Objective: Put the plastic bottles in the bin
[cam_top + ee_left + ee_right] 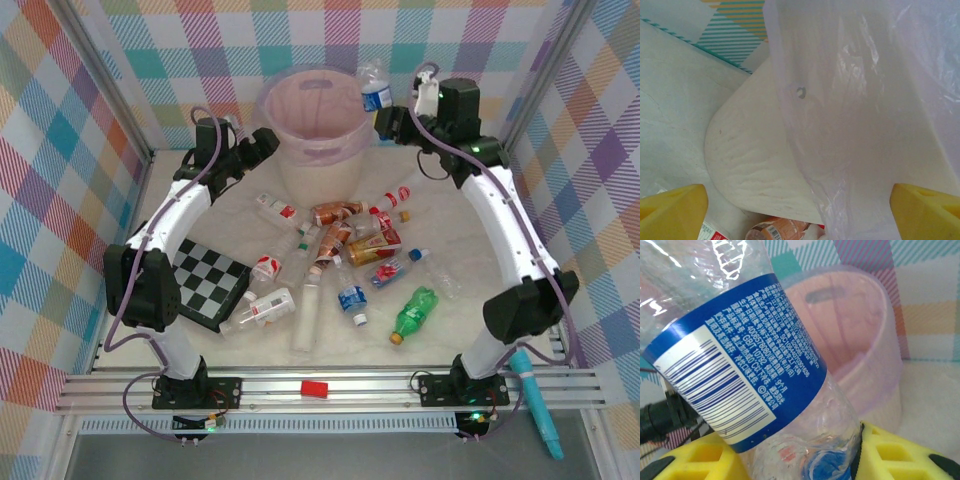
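Note:
My right gripper is shut on a clear bottle with a blue label, held up beside the right rim of the bin. In the right wrist view the bottle runs up from between the yellow fingers, with the pink-lined bin behind it. My left gripper is open against the bin's left side. Its fingertips stand wide apart, with the bin wall and liner ahead of them. Several plastic bottles lie in front of the bin, with a green one nearer me.
A checkered board lies front left beside the left arm. A red block sits on the front rail, and a teal tool lies at the front right. Plaid walls close in the back and sides.

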Tool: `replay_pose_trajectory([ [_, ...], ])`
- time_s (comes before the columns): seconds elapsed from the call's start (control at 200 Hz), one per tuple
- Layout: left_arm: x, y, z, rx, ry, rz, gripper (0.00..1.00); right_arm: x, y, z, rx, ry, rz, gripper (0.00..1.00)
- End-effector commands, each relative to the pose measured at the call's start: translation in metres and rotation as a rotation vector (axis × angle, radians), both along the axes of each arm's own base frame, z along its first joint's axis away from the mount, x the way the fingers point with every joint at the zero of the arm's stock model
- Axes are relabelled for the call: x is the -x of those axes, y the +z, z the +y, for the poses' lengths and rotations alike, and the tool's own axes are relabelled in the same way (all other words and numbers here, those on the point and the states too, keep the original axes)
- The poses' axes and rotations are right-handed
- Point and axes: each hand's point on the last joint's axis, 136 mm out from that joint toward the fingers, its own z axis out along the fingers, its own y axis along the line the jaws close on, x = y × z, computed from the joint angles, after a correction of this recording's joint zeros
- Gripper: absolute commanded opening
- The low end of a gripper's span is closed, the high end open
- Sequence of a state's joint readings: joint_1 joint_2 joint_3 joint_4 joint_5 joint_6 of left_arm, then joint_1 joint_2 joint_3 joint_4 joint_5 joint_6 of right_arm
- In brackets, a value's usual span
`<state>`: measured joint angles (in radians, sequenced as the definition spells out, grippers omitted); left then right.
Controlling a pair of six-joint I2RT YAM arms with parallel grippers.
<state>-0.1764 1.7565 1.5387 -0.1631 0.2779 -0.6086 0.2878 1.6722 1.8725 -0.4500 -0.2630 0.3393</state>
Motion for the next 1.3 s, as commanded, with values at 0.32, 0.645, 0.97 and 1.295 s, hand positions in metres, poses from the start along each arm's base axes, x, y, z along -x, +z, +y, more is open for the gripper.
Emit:
replay_pose_trajectory([
  [0.32, 0.008, -0.019, -0.016, 0.021, -0.037, 0.003, 0.9, -0.082, 0.001, 0.088, 0.048, 0.073, -0.154, 0.45],
  [0.645, 0.017, -0.02, -0.017, -0.001, -0.051, 0.018, 0.9, -0.11, -0.064, 0.116, 0.175, 0.086, -0.096, 0.45],
  [0.97, 0.107, -0.037, 0.035, -0.267, 0.035, 0.132, 0.93, -0.116, -0.104, 0.121, 0.256, 0.094, -0.048, 0.56],
  [1.295, 0.233, -0.058, 0.054, -0.483, -0.088, 0.261, 0.95, -0.118, -0.109, 0.119, 0.282, 0.087, -0.048, 0.67],
])
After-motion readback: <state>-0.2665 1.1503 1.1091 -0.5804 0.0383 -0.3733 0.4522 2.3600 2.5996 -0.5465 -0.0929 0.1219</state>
